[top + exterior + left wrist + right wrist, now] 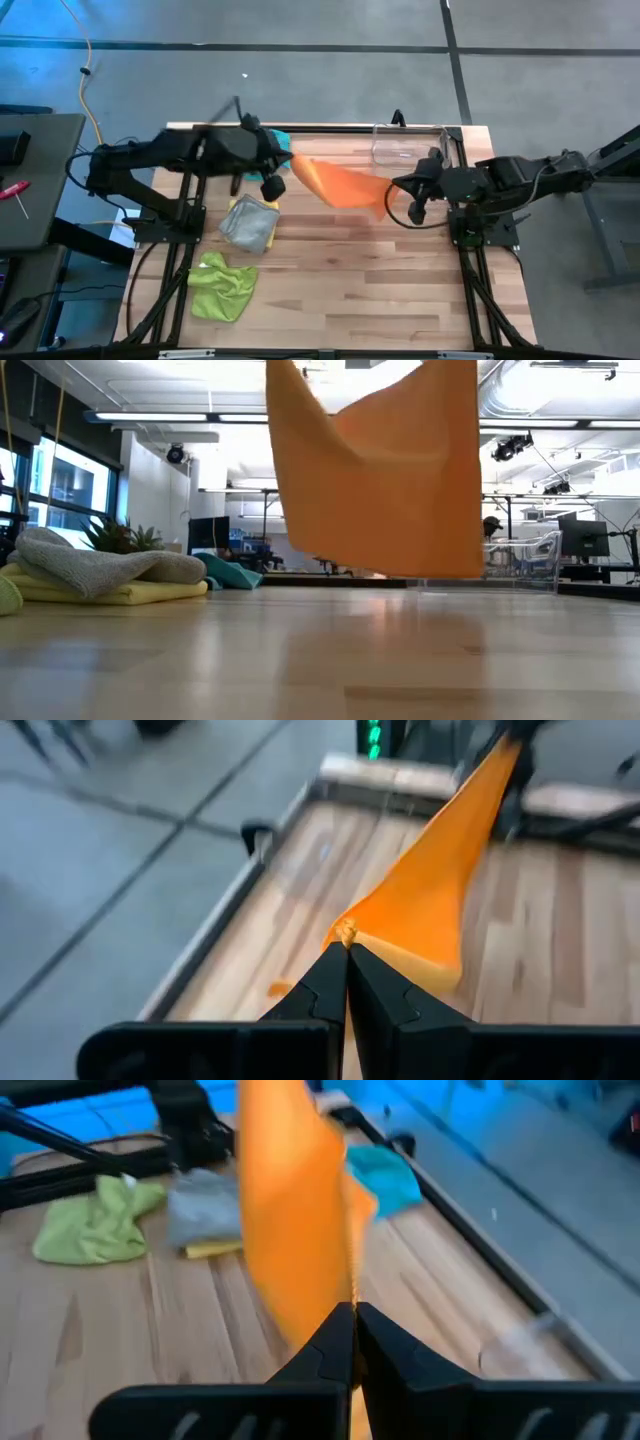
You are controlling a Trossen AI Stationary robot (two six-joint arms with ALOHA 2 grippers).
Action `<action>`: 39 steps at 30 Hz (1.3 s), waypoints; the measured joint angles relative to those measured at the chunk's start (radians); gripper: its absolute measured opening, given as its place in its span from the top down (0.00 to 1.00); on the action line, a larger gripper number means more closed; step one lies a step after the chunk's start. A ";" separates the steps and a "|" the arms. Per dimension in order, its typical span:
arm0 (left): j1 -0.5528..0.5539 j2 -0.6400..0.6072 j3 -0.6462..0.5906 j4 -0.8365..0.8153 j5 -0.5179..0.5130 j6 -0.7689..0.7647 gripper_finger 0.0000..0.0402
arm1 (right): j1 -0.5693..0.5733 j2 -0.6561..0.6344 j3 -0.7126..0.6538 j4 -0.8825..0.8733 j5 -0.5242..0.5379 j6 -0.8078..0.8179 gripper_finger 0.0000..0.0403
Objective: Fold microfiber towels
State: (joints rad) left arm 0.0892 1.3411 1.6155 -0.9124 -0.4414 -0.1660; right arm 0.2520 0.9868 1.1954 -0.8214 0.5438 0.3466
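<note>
The orange towel [345,185] hangs spread in the air between my two grippers, above the middle of the table. My left gripper [346,958] is shut on its left end and my right gripper [355,1320] is shut on its right end. In the low view the orange towel [380,470] has its bottom edge clear of the tabletop. A grey towel [248,218] lies folded on top of a yellow towel [150,593] at the left. The lime green towel [222,285] lies crumpled near the front left. The teal towel [385,1175] lies by the far edge. My left gripper pinches a corner of the orange towel [347,932] between its two fingertips, a small tuft showing above them. The fingers slant downward from the table's left. The cloth runs away from them toward the other arm, lifted clear of the table. My right gripper pinches an upper edge of the orange towel [345,1285] between its two shut fingers, coming from the table's right and slanting down. The cloth hangs in a broad sheet in front of the fingers, off the table. How many layers it holds I cannot tell.
A clear plastic bin [410,145] stands at the far right corner. A small green spiky plant [120,535] shows behind the folded stack. Bare wooden tabletop [370,280] lies under and in front of the hanging towel.
</note>
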 joint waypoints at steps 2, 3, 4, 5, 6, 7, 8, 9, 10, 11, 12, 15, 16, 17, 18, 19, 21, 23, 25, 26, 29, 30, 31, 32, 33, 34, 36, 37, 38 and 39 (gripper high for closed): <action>-0.008 0.000 -0.056 0.006 -0.039 -0.032 1.00 | -0.001 0.000 0.000 0.007 -0.021 -0.044 1.00; -0.015 -0.002 -0.078 0.012 -0.065 -0.037 1.00 | -0.004 0.000 0.000 -0.005 -0.047 -0.078 1.00; -0.020 -0.008 -0.097 0.016 -0.093 -0.041 1.00 | -0.008 0.001 0.000 -0.017 -0.064 -0.109 1.00; -0.023 -0.012 -0.109 0.018 -0.116 -0.043 1.00 | -0.010 0.001 0.000 -0.021 -0.072 -0.130 1.00; -0.026 -0.013 -0.112 0.024 -0.130 -0.050 1.00 | -0.012 0.000 0.000 -0.020 -0.071 -0.144 1.00; -0.026 -0.014 -0.112 0.028 -0.136 -0.057 1.00 | -0.016 -0.001 0.000 -0.021 -0.069 -0.157 1.00; -0.026 -0.014 -0.112 0.029 -0.138 -0.058 1.00 | -0.021 -0.002 0.000 -0.026 -0.069 -0.175 1.00; -0.026 -0.014 -0.113 0.034 -0.141 -0.052 1.00 | -0.028 -0.002 0.000 -0.043 -0.074 -0.198 1.00; -0.026 -0.014 -0.113 0.043 -0.148 -0.040 1.00 | -0.036 -0.001 0.000 -0.069 -0.078 -0.218 1.00; -0.026 -0.014 -0.113 0.050 -0.158 -0.028 1.00 | -0.044 -0.001 0.000 -0.097 -0.078 -0.230 1.00; -0.022 -0.017 -0.112 0.051 -0.168 -0.012 1.00 | -0.053 -0.001 0.000 -0.129 -0.079 -0.234 1.00; -0.015 -0.031 -0.110 0.048 -0.197 0.017 1.00 | -0.077 -0.001 0.000 -0.251 -0.078 -0.219 1.00; -0.015 -0.038 -0.110 0.046 -0.200 0.016 1.00 | -0.080 -0.002 0.000 -0.286 -0.075 -0.211 1.00; -0.015 -0.044 -0.110 0.046 -0.200 0.013 1.00 | -0.081 -0.008 0.000 -0.320 -0.074 -0.205 1.00; -0.015 -0.050 -0.109 0.046 -0.202 0.013 1.00 | -0.081 -0.014 0.000 -0.346 -0.074 -0.200 1.00; -0.016 -0.054 -0.109 0.046 -0.201 0.013 1.00 | -0.081 -0.022 0.000 -0.359 -0.075 -0.198 1.00; -0.016 -0.056 -0.109 0.043 -0.194 0.003 1.00 | -0.080 -0.038 0.000 -0.363 -0.075 -0.214 1.00; -0.022 -0.056 -0.119 0.044 -0.169 -0.028 1.00 | -0.081 -0.059 0.000 -0.358 -0.070 -0.233 1.00; -0.033 -0.057 -0.153 0.051 -0.152 -0.068 1.00 | -0.084 -0.078 0.000 -0.350 -0.045 -0.251 1.00; -0.041 -0.056 -0.178 0.053 -0.153 -0.092 1.00 | -0.086 -0.086 0.000 -0.344 -0.036 -0.259 1.00; -0.071 -0.055 -0.271 0.096 -0.169 -0.169 1.00 | -0.097 -0.104 0.000 -0.316 -0.029 -0.301 1.00; -0.081 -0.055 -0.304 0.130 -0.181 -0.191 1.00 | -0.104 -0.106 0.000 -0.312 -0.029 -0.326 1.00; -0.089 -0.055 -0.336 0.161 -0.192 -0.198 1.00 | -0.113 -0.106 0.000 -0.311 -0.031 -0.354 1.00; -0.094 -0.054 -0.362 0.190 -0.202 -0.196 1.00 | -0.125 -0.105 0.000 -0.311 -0.029 -0.380 1.00; -0.094 -0.054 -0.381 0.215 -0.212 -0.187 1.00 | -0.139 -0.103 0.000 -0.311 -0.030 -0.405 1.00; -0.091 -0.054 -0.397 0.236 -0.221 -0.172 1.00 | -0.155 -0.103 0.000 -0.308 -0.030 -0.427 1.00; -0.073 -0.054 -0.413 0.254 -0.224 -0.136 1.00 | -0.183 -0.107 0.000 -0.293 -0.033 -0.472 1.00; -0.062 -0.054 -0.415 0.255 -0.224 -0.111 1.00 | -0.198 -0.111 0.000 -0.290 -0.042 -0.509 1.00; -0.052 -0.054 -0.415 0.257 -0.229 -0.083 1.00 | -0.214 -0.116 0.000 -0.287 -0.044 -0.552 1.00; -0.039 -0.054 -0.415 0.263 -0.240 -0.051 1.00 | -0.230 -0.121 0.000 -0.280 -0.047 -0.591 1.00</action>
State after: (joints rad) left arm 0.0503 1.2869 1.2003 -0.6496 -0.6818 -0.2172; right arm 0.0224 0.8656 1.1956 -1.1014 0.4969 -0.2448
